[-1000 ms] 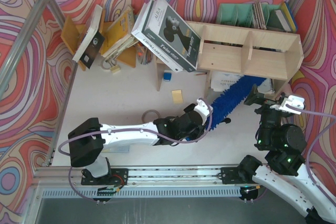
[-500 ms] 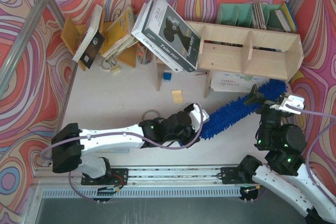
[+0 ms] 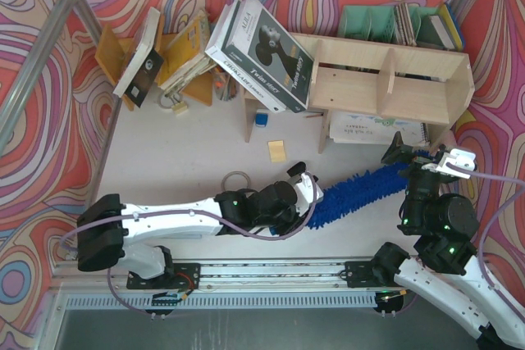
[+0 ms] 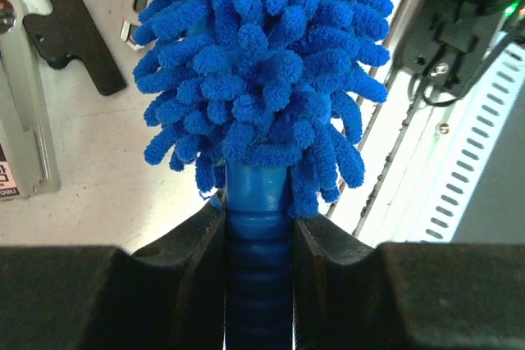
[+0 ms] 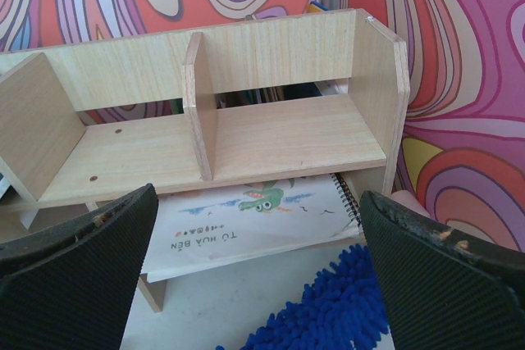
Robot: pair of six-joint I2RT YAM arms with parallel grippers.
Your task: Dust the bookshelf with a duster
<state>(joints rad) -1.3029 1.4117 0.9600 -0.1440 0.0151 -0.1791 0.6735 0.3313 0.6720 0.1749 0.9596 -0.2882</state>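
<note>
The pale plywood bookshelf (image 3: 385,79) stands at the back right; its compartments fill the right wrist view (image 5: 271,137). The fluffy blue duster (image 3: 361,190) lies low over the table in front of the shelf, pointing right. My left gripper (image 3: 305,201) is shut on its blue ribbed handle (image 4: 258,276), with the head (image 4: 254,63) stretching away. My right gripper (image 3: 422,157) is open and empty, facing the shelf, with the duster's tip (image 5: 328,317) just below between its pads.
A spiral sketchbook (image 5: 262,219) lies under the shelf's lower board. Large books (image 3: 261,51) lean on the shelf's left end. An orange-brown rack with tilted books (image 3: 156,55) stands at the back left. A yellow note (image 3: 277,150) and a blue cube (image 3: 261,119) lie on the table.
My left arm has pulled back, swinging the duster head from under the shelf's lower level to lie flatter, pointing right towards the right gripper. The right arm has stayed still.
</note>
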